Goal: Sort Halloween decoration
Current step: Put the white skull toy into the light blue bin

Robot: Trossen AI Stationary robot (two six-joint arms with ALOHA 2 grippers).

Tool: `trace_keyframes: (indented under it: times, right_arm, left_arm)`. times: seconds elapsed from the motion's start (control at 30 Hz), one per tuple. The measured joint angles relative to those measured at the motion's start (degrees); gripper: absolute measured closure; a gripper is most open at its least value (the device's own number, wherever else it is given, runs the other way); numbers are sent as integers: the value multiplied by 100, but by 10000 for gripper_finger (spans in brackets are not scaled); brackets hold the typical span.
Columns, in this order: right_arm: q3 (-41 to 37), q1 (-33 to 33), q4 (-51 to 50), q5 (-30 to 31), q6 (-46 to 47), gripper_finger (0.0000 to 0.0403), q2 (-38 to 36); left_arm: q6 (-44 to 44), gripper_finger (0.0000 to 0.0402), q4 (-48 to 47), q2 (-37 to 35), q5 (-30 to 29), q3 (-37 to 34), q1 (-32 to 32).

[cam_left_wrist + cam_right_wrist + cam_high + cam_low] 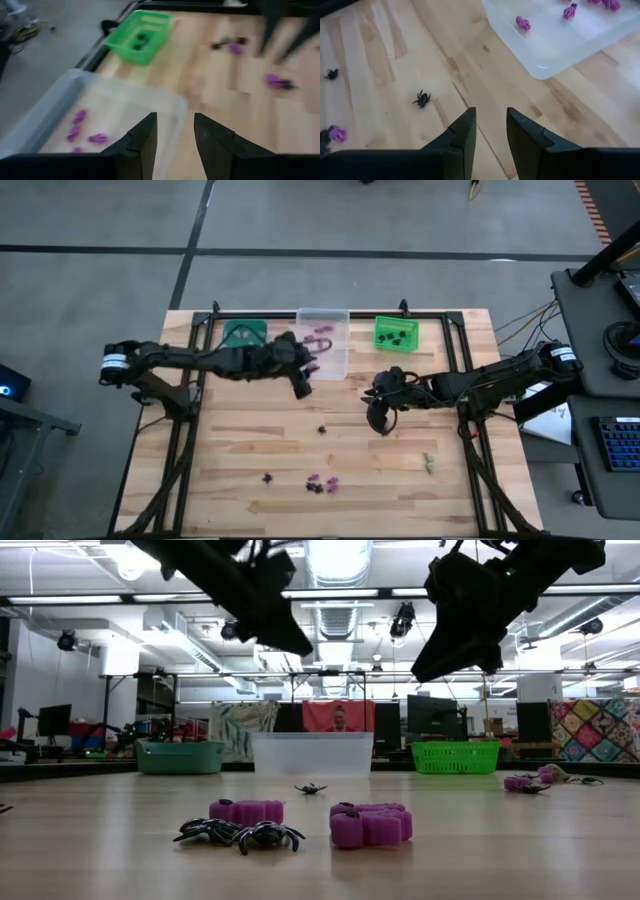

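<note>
Both arms are dark, near-black, built of jointed segments with rounded housings. The left arm (200, 360) carries a white band with dark marking near its base; the right arm (480, 383) carries a matching white band near its own base. Thin dark cabling runs along the right arm's links. The left gripper (172, 145) and the right gripper (490, 135) each show two flat, dark, matte fingers with angular, chamfered inner edges.
</note>
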Motion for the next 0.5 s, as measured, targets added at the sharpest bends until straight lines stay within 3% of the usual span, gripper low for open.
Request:
trace_keyframes:
  times: [0.1,0.27,0.5]
  right_arm:
    - [8,0,-32,-63,334,307,0]
    - [153,2,0,-713,760,307,24]
    - [338,11,-145,-932,814,307,336]
  left_arm:
    - [-82,293,42,-22,-280,-43,-441]
    - [-192,299,324,-8,-1164,-223,-1165]
    - [-284,307,1552,-8,-1244,-974,-1822]
